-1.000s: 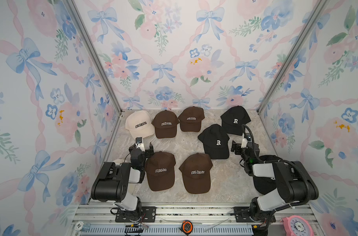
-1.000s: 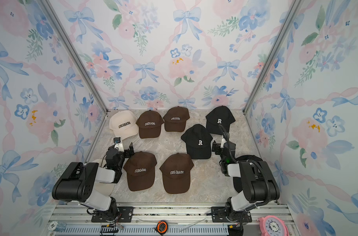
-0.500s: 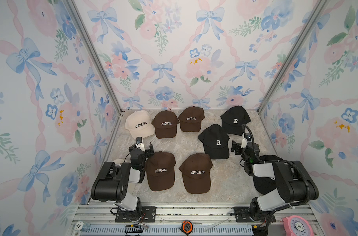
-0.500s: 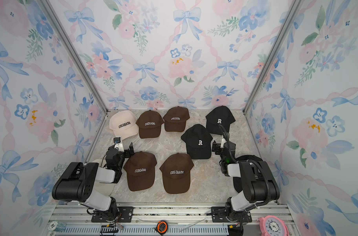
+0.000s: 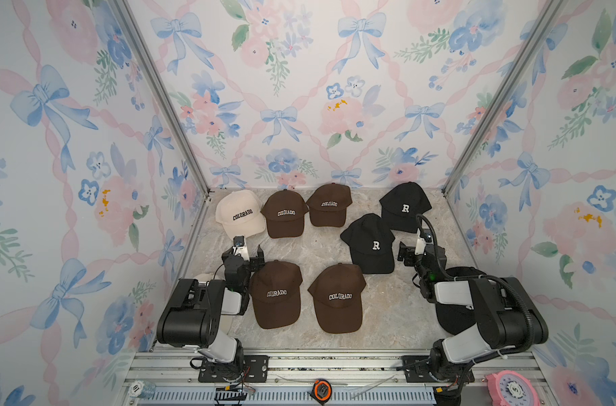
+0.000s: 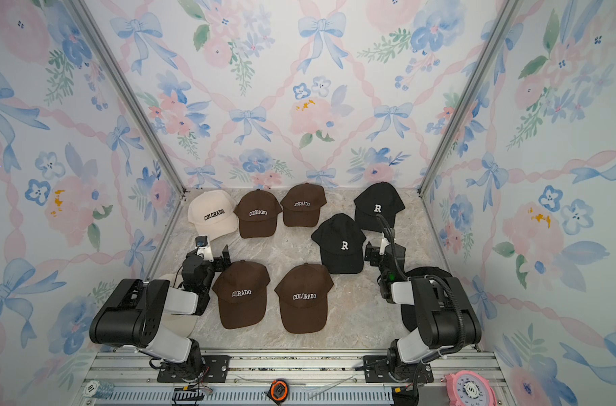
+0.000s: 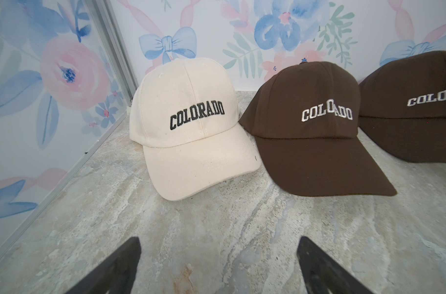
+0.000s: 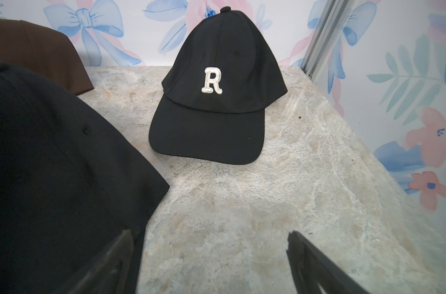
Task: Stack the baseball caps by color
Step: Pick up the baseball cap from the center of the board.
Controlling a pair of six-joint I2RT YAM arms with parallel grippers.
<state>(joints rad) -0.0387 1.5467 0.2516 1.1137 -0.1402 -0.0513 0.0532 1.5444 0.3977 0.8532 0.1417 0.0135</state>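
Left gripper: the left gripper has its black jaws spread wide with nothing between them, low over the marble-patterned tabletop.
Ahead of it: a cream fabric cap with dark "COLORADO" lettering lies with its brim toward the gripper. Bare tabletop separates it from the fingertips.
Next along the back wall: a brown fabric cap with white "COLORADO" lies just beside the cream one. A second back-row brown cap lies beyond it.
Beside the left arm: a front brown cap lies close against the wrist. Another front brown cap lies just beside that one.
Right gripper: the right gripper also has its jaws spread, and it holds nothing.
Nearest to it: a black fabric cap with a white "R" lies just beside the gripper, toward the table's middle. Whether they touch cannot be told.
Ahead of it: a second black "R" cap lies near the back corner, brim toward the gripper and well clear of it.
Under the arms: a dark rounded shape is partly hidden under the right arm. A cream shape is partly hidden under the left arm.
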